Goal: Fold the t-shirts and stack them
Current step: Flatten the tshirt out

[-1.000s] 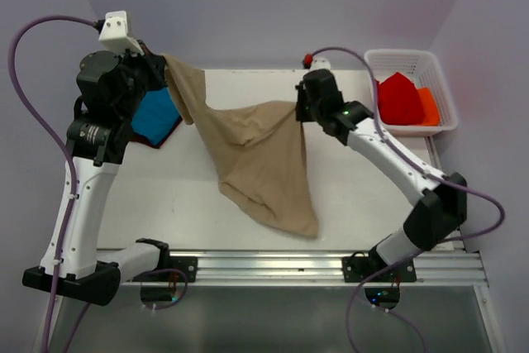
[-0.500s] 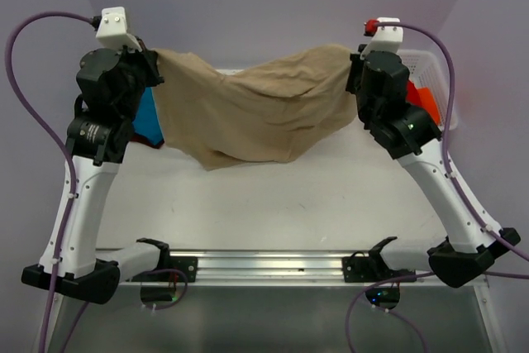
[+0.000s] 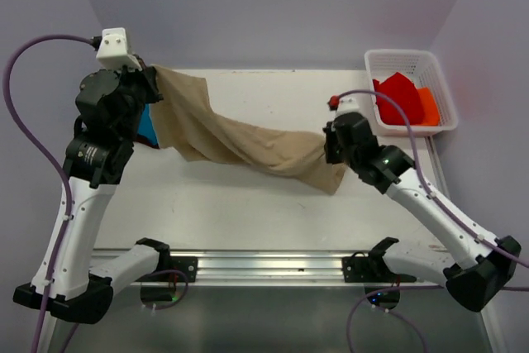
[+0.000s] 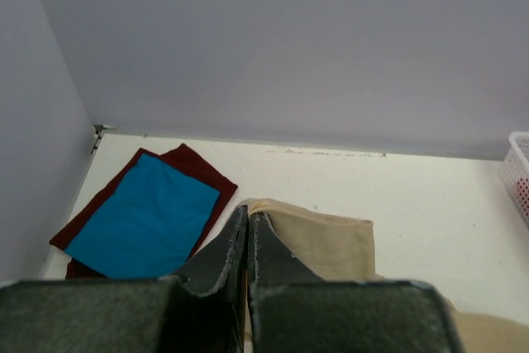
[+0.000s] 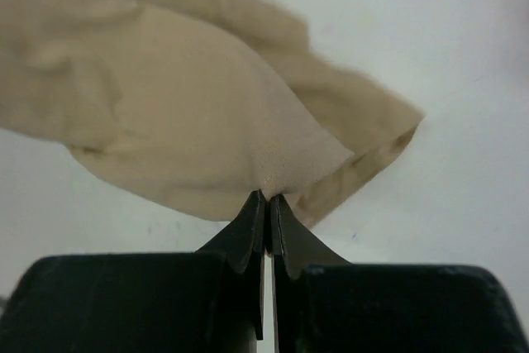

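Left gripper: I see it (image 4: pixel 248 219) clenched, jaws pressed flat together, pinching one end of the tan shirt (image 3: pixel 240 142). It is raised above the far left of the table (image 3: pixel 248 204).
Right gripper: also clamped tight (image 5: pixel 266 197), with a small peak of tan cloth nipped between its tips. In the top view it sits right of the table's middle, lower than the left one.
Tan shirt: it is strung between the two grippers as a loose, twisted band running from far left down toward the right. The left end is wider and hangs in folds. The right end narrows to the pinch, with a short flap drooping past it on the near side (my wrist view shows that flap doubled over). I cannot tell whether the sagging middle touches the table.
Blue shirt: it is folded into a flat rectangle (image 4: pixel 145 221) in the far left corner, close to the walls. From above, the left arm hides most of it.
Maroon shirt: it lies under the blue one (image 4: pixel 194 167), showing only as a dark border along the blue shirt's edges. The two are stacked, and the tan cloth hangs just beside them.
Basket: it is white with slotted walls (image 3: pixel 409 57) and sits at the far right corner, apart from both grippers.
Basket contents: a red cloth (image 3: pixel 397 97) lies with an orange cloth (image 3: pixel 428 105) beside it, both crumpled.
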